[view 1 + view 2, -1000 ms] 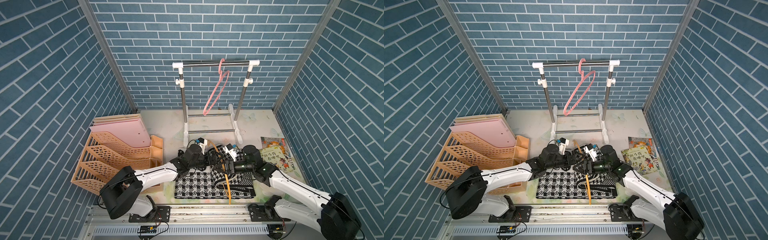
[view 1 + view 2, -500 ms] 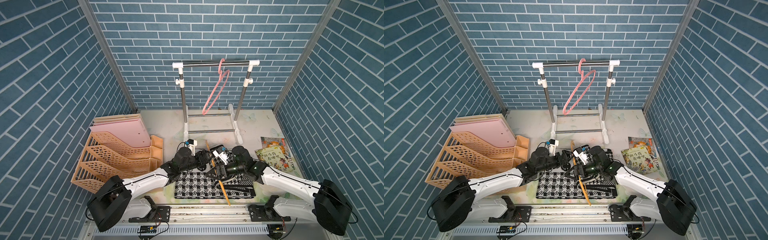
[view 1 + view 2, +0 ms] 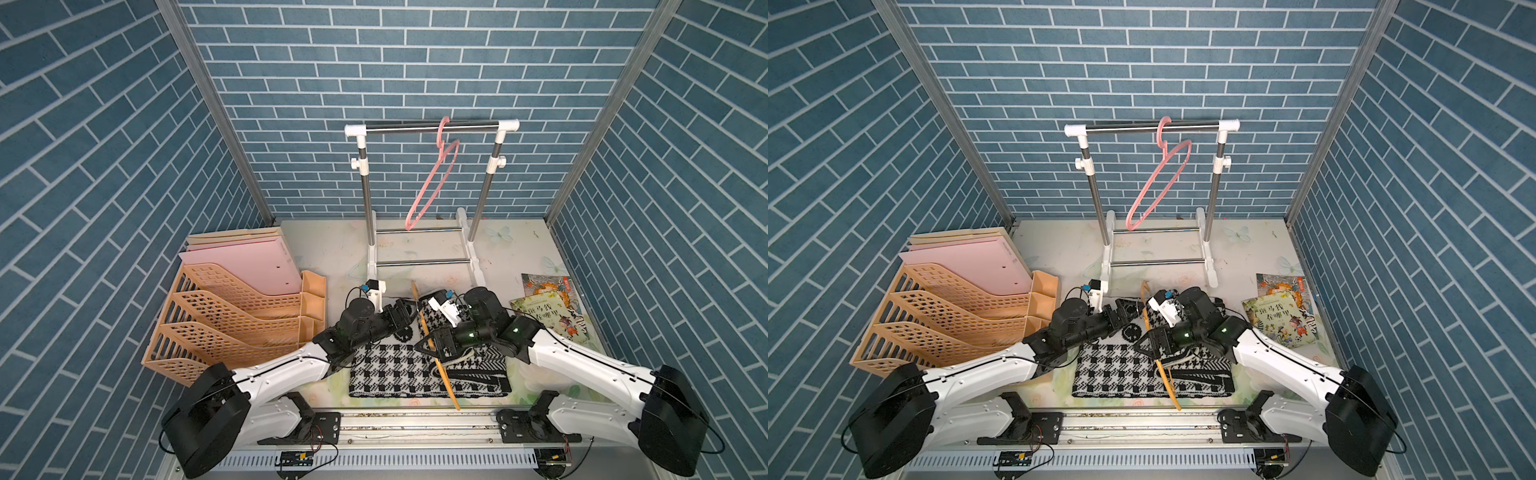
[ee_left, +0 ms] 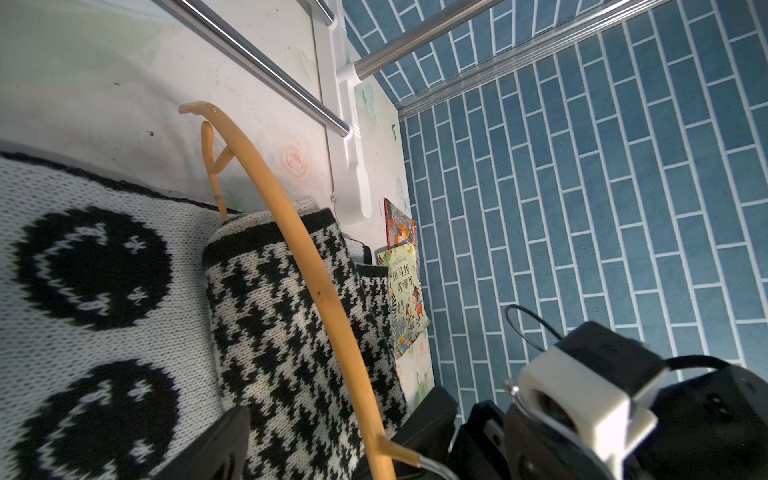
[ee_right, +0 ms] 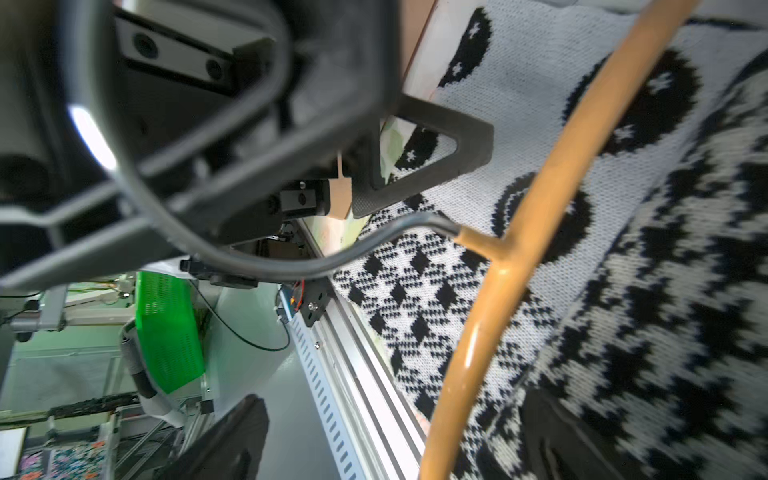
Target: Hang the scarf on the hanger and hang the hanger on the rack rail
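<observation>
Blue-brick cell, floral desk [image 3: 324, 249]. Scarf [image 3: 386, 370] lies near centre; one houndstooth fold appears wrapped round the tan hanger [image 4: 319, 293] lying across it. Left gripper [image 3: 405, 313] and right gripper [image 3: 434, 347]: fingers released, both empty. I judge draping done; next I'd grasp the hook [image 5: 409, 219] and lift.

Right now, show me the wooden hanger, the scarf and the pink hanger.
wooden hanger [image 4: 318, 293], left wrist view, middle of its curved arm.
scarf [image 3: 386, 370], in a top view, checked part lying flat.
pink hanger [image 3: 409, 223], in a top view, its lower tip.
</observation>
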`<state>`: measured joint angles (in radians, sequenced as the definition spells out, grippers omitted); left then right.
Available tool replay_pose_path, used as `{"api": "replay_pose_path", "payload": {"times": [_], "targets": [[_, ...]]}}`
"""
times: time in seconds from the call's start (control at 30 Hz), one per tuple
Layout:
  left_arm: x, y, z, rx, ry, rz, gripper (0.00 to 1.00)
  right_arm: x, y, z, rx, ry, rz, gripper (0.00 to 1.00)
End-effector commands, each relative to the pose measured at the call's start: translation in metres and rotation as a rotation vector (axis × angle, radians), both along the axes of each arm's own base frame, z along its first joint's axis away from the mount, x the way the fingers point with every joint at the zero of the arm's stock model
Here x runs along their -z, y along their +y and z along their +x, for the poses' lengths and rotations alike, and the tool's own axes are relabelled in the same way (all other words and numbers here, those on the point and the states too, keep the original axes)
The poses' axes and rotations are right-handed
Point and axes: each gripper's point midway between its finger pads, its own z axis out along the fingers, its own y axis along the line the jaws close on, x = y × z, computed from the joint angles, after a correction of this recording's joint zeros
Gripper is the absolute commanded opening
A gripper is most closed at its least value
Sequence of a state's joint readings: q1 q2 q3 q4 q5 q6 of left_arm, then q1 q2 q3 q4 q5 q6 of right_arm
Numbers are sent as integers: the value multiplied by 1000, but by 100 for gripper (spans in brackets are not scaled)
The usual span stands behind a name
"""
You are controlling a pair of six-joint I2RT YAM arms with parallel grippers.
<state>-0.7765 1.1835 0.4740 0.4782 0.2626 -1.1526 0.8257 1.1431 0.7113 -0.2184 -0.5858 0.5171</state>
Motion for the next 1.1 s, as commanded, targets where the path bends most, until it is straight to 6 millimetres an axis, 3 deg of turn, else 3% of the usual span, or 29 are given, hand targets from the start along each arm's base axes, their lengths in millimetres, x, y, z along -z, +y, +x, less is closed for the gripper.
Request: {"api": "replay_pose_path", "payload": {"times": [0.0, 0.2, 0.3, 0.47, 0.7, 0.87, 1.07], "targets": [[-2, 3, 0, -6, -10, -10, 98, 11, -25, 4, 19, -73, -137, 99], [-5, 12, -1, -29, -17, 19, 98, -2, -48, 14, 80, -139, -185, 97], [-8, 20, 0, -57, -16, 30, 98, -7, -66, 30, 170, -167, -231, 93], [-33, 31, 4, -110, -72, -18, 97, 12, -92, 60, 315, -119, -318, 87], [-48, 28, 2, -91, -89, -72, 99, 38, -90, 75, 338, -55, -357, 85], [-27, 20, 1, -48, -55, -13, 98, 50, -91, 82, 359, -27, -368, 85], [-2, 16, -3, 7, -6, 83, 92, 57, -107, 91, 421, -21, -396, 85]]}}
